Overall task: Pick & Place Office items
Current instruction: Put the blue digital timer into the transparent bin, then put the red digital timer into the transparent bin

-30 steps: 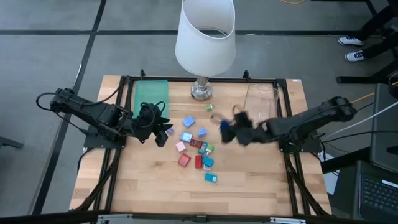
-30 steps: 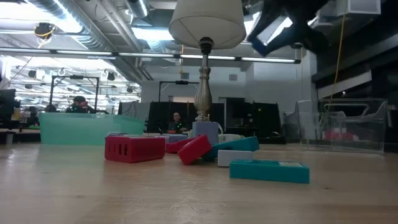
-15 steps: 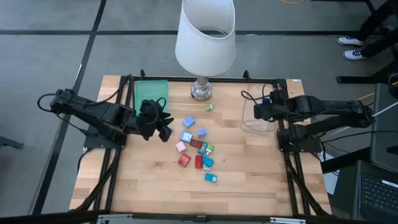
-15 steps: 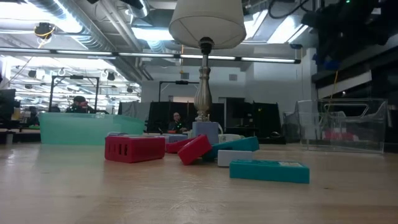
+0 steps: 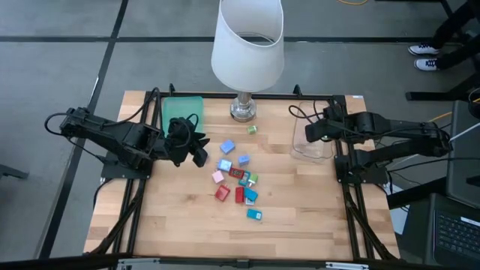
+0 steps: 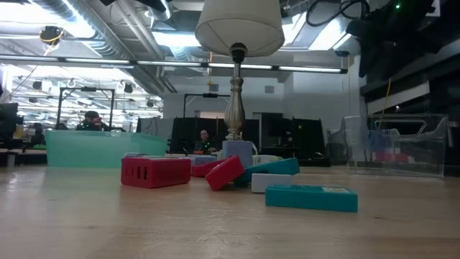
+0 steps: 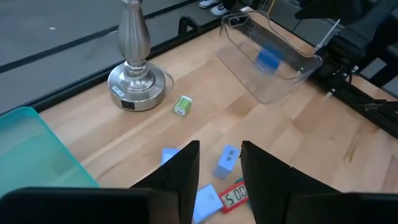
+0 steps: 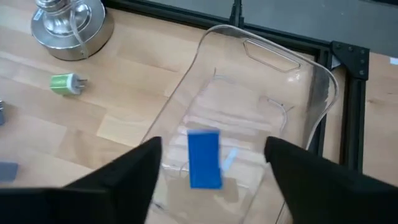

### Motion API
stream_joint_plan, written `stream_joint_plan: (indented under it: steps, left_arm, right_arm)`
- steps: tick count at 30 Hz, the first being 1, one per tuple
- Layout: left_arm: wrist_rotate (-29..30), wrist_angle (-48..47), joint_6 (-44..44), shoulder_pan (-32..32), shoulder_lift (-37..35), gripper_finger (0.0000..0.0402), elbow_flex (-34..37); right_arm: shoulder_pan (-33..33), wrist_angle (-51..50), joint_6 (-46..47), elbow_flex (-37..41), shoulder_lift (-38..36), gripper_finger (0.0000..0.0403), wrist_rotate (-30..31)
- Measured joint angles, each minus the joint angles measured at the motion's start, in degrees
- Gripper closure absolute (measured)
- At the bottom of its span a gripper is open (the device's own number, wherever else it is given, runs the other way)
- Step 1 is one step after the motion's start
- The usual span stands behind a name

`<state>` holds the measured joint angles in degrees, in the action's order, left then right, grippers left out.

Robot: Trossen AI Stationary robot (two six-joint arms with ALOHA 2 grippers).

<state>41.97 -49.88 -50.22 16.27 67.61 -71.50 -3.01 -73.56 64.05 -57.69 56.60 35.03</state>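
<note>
The office items, small blue, red, pink and teal pieces (image 5: 238,176), lie loose in a cluster at the table's middle, some leaning on others. One green piece (image 5: 252,129) lies apart by the lamp. One blue piece (image 8: 204,162) is inside the clear bin (image 5: 315,133). My right gripper (image 8: 213,146) hangs open above the bin, its fingers wide on either side of that piece and clear of it. My left gripper (image 7: 219,174) hovers open over the table's left half, beside the cluster, with nothing between its fingers.
A lamp (image 5: 244,109) with a white shade stands at the far middle. A green bin (image 5: 182,112) lies at the far left. The clear bin sits at the far right by the frame rail (image 5: 341,150). Bare wood stretches along the near side (image 5: 225,240).
My right gripper has carried a blue piece from the table's middle toward the right and far side, tipping steeply down over the clear bin. It has let go there, and the piece now sits in the bin.
</note>
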Motion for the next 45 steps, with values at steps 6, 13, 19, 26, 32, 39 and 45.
stream_joint_plan:
  steps: [6, 13, 19, 26, 32, 39, 45]
  left_arm:
    - [0.1, 0.4, 0.0, 0.0, 0.0, 0.0288, 0.0]
    - [-1.4, -0.2, 3.8, 0.0, 0.3, 0.0289, 0.0]
    - [2.0, 0.0, 6.0, -1.3, 0.8, 0.0292, 0.0]
    - [2.6, 0.6, 5.5, -1.4, 0.8, 0.0291, 0.0]
    - [-0.5, 0.4, 6.4, -2.0, 1.5, 0.0296, 0.0]
    - [2.5, 0.7, 3.6, -3.5, 2.8, 0.0299, 0.0]
    - [-2.0, 1.0, 3.4, -4.1, 3.9, 0.0298, 0.0]
  right_arm:
    - [0.0, 0.1, -1.7, 0.0, 0.0, 0.0066, 0.0]
    - [-0.1, 0.2, -1.1, 0.0, 0.5, 0.0063, 0.0]
    - [-0.9, 1.2, 1.1, 0.0, 0.7, 0.0074, -2.7]
    - [-0.9, 2.7, -4.9, 0.0, 0.9, 0.0090, -2.3]
    - [-0.8, 12.7, -8.9, 0.0, 1.1, 0.0109, -7.5]
    - [-0.8, 26.4, -16.9, 0.0, 3.6, 0.0131, -10.7]
    - [-0.8, 33.0, -21.4, 0.0, 5.5, 0.0138, -13.2]
